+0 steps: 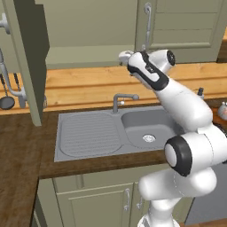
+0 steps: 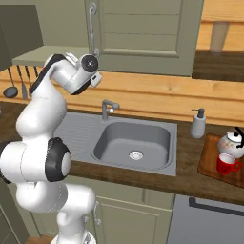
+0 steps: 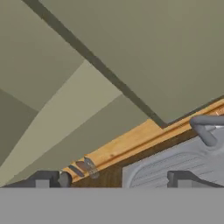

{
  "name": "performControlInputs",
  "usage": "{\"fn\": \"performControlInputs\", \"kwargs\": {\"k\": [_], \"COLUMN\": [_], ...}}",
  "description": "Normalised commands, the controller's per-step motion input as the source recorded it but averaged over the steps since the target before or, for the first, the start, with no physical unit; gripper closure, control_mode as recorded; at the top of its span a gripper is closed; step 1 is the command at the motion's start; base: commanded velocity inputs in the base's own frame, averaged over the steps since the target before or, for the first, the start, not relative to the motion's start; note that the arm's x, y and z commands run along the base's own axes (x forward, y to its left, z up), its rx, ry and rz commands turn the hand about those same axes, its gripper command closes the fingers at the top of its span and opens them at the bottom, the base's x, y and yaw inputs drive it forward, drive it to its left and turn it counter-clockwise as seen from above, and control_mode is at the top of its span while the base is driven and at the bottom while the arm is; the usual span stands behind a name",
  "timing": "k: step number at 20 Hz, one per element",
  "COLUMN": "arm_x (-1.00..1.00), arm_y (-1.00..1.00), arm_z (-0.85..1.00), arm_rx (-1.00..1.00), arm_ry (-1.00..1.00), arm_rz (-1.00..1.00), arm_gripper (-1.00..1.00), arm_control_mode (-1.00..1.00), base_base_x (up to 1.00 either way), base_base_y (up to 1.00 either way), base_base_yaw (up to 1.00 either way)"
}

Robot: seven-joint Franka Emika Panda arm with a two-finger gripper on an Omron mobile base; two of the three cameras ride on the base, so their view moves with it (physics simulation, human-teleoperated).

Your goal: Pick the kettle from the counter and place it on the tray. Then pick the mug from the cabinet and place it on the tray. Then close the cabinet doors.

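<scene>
Kettle [image 2: 232, 142] and red mug [image 2: 228, 164] both already sitting on the tray [image 2: 208, 163] at the right end of the counter [image 2: 190, 178], mug in front of kettle and just beside it, soap dispenser [image 2: 198, 123] standing near the tray's back corner. First two placements judged done, then; only the closing of the cabinet doors left. Right door [image 2: 143, 33] looking shut or very nearly so, flat to the cabinet face with its long bar handle [image 2: 92, 28] upright near the inner edge. Left door [image 1: 31, 57] swung well out over the counter, seen edge-on in the left base view, with the bare shelf [image 1: 88, 55] of the cabinet [image 1: 93, 22] exposed behind it. Arm raised high above the sink [image 2: 133, 143], wrist up at the cabinet's lower edge beside the right door's handle. Gripper [image 3: 114, 178] with fingertips [image 3: 46, 178] set well apart and nothing between them, pointing left along the cabinet underside and door panels, with faucet [image 3: 205, 129] and draining board at the edge of the hand view. Hard to tell from these angles whether the hand is touching the cabinet or merely close under it. Likely remaining: reach across to the open left door, push it round until flush, confirm the right one is seated.
</scene>
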Motion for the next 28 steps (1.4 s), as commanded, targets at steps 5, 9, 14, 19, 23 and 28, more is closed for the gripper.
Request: {"fn": "performControlInputs", "kwargs": {"k": [5, 9, 14, 19, 23, 28], "arm_x": [-0.28, -0.77, -0.31, -0.01, -0.11, -0.31], "arm_y": [0.97, 0.54, 0.38, 0.21, 0.01, 0.0], "arm_z": [-0.13, 0.0, -0.02, 0.05, 0.16, 0.04], "arm_rx": [-0.08, -0.17, -0.22, -0.08, -0.09, -0.09], "arm_ry": [-0.02, -0.19, 0.01, 0.0, -0.01, -0.16], "arm_rz": [0.0, -0.01, -0.14, -0.17, -0.21, -0.14], "arm_gripper": [-1.0, -1.0, -1.0, -1.0, -1.0, -1.0], "arm_control_mode": [-1.0, -1.0, -1.0, -1.0, -1.0, -1.0], "base_base_x": [0.0, 0.0, 0.0, 0.0, 0.0, 0.0], "base_base_y": [0.0, 0.0, 0.0, 0.0, 0.0, 0.0], "base_base_yaw": [0.0, 0.0, 0.0, 0.0, 0.0, 0.0]}}
